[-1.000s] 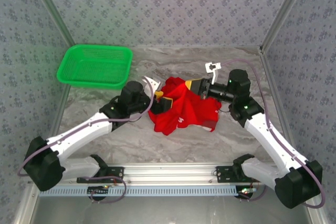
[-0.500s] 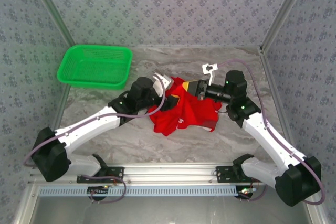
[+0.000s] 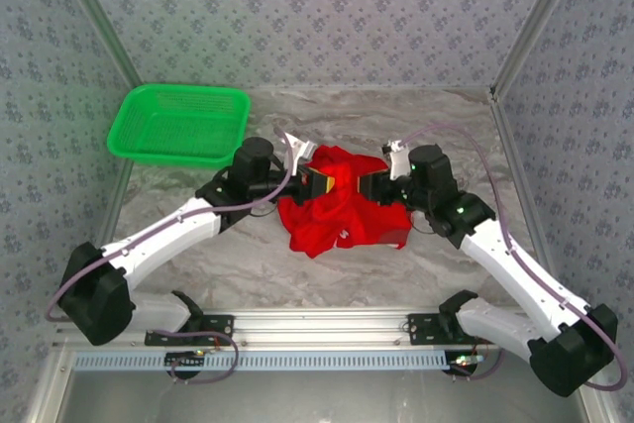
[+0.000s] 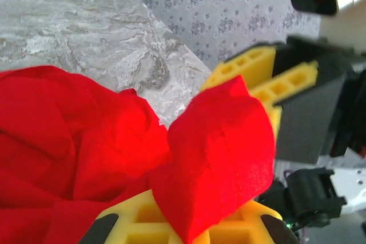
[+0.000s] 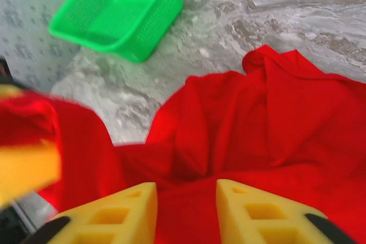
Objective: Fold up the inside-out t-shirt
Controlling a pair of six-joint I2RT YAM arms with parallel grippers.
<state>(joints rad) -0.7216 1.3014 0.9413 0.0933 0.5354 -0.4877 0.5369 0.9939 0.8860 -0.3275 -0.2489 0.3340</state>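
Observation:
The inside-out t-shirt [image 3: 342, 220] lies crumpled, red with a small white mark, in the middle of the table. My left gripper [image 3: 319, 181] is at its upper left edge, shut on a raised fold of the red cloth [image 4: 217, 141], which sticks up between the yellow fingers [image 4: 137, 221]. My right gripper [image 3: 369, 185] faces it from the right, a short way off. Its yellow fingers [image 5: 251, 210] stand apart, open, with red cloth [image 5: 269, 118] lying under and between them. In the right wrist view the left gripper [image 5: 26, 164] is a blur at the left with cloth on it.
A green plastic basket [image 3: 178, 124] stands at the back left of the marble-patterned table [image 3: 297, 274]. Patterned walls close in the back and both sides. A metal rail [image 3: 317, 329] with both arm bases runs along the near edge.
The left gripper has shut on a fold of the shirt. The right gripper has opened and let go of the cloth, shifting down toward the shirt.

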